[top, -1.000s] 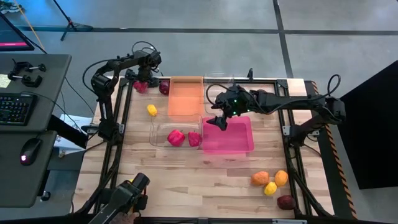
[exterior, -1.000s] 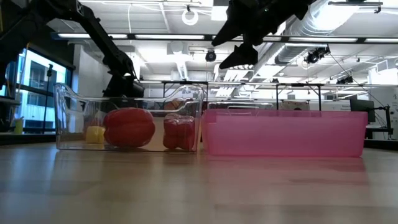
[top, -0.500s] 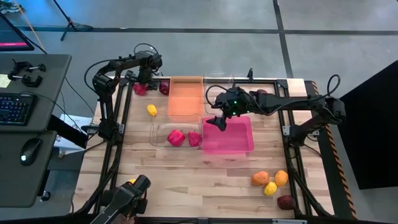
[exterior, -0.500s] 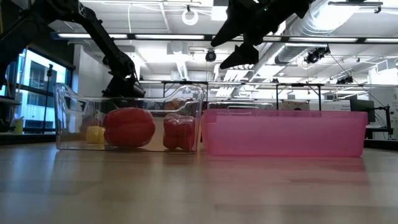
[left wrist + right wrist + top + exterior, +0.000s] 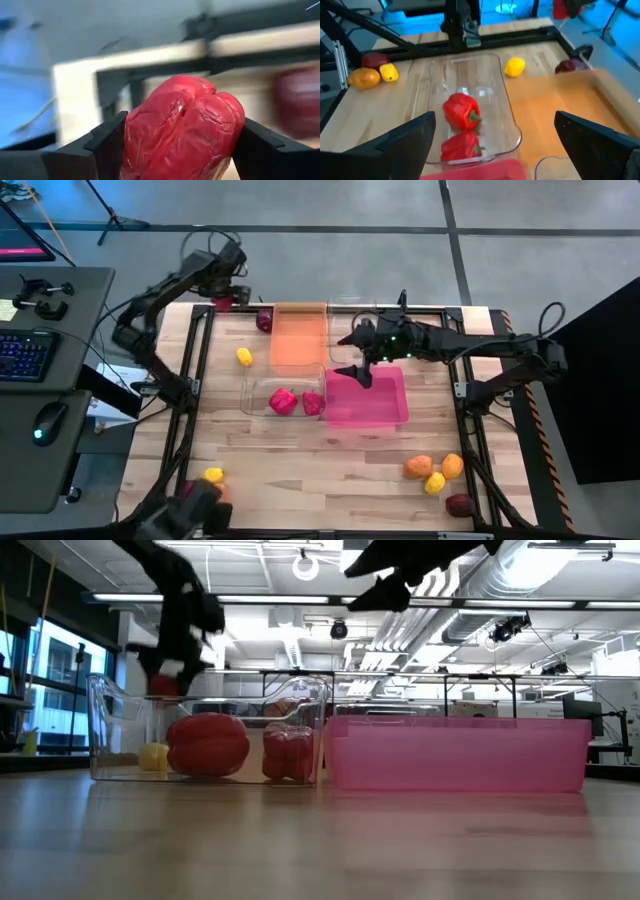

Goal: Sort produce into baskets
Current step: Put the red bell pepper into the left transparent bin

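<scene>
My left gripper (image 5: pixel 222 298) is over the table's far left corner, shut on a bright red pepper (image 5: pixel 182 125), which also shows in the low view (image 5: pixel 162 686). My right gripper (image 5: pixel 361 370) is open and empty above the far left part of the pink bin (image 5: pixel 370 400). Two red peppers (image 5: pixel 283 400) (image 5: pixel 313 402) lie in a clear bin (image 5: pixel 256 388). The orange bin (image 5: pixel 298 335) is bare inside. A second clear bin (image 5: pixel 350 310) stands at the far edge. A yellow lemon (image 5: pixel 244 357) and a maroon piece (image 5: pixel 264 320) lie on the table left of the orange bin. My left gripper pinches the red pepper's two opposite sides (image 5: pixel 131 142) between its two fingers (image 5: pixel 107 145). The fingers come from above, pointing down. The pepper is lifted clear of the table and sticks out below the fingers.
Two orange pieces (image 5: pixel 418 468) (image 5: pixel 452 466), a yellow one (image 5: pixel 434 482) and a maroon one (image 5: pixel 459 505) lie at the near right corner. A yellow piece (image 5: pixel 213 475) lies near the near left corner. Bare wood lies between the bins and the near edge.
My left gripper has risen from the table's far left corner with the red pepper, which lay on the table before and now hangs clear. My right gripper has gone up a little and toward the far edge, staying open.
</scene>
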Controlling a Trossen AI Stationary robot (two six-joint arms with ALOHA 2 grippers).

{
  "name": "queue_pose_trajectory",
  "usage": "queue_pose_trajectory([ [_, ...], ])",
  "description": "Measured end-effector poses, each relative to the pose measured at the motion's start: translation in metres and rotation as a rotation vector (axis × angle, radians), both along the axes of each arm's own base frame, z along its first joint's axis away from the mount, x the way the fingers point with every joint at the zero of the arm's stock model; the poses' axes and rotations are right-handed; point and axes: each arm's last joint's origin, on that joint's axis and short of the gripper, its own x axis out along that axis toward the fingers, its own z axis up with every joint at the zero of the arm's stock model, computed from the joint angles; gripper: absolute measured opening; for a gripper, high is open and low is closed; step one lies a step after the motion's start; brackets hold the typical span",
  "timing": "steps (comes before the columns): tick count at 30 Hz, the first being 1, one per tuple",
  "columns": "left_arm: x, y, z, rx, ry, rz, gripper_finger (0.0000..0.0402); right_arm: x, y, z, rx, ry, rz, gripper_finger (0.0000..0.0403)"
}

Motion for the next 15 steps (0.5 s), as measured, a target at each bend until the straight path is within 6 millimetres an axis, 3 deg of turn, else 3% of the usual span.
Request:
queue_pose_trajectory([
  [3, 0.015, -0.031, 0.029, 0.113, -0.234, -0.099, 0.0270, -0.008, -0.001, 0.008, -0.034, -0.014, 0.008, 0.0399],
  [6, 0.036, -0.076, 0.047, 0.158, -0.433, -0.254, 0.0274, -0.018, -0.003, 0.014, -0.049, -0.010, 0.003, 0.0399],
  [10, 0.061, -0.147, 0.044, 0.123, -0.556, -0.443, 0.0274, -0.028, -0.006, 0.016, -0.044, 0.022, -0.015, 0.0399],
  [15, 0.078, -0.224, 0.029, -0.014, -0.686, -0.616, 0.0277, -0.032, -0.009, 0.016, -0.039, 0.045, -0.028, 0.0399],
])
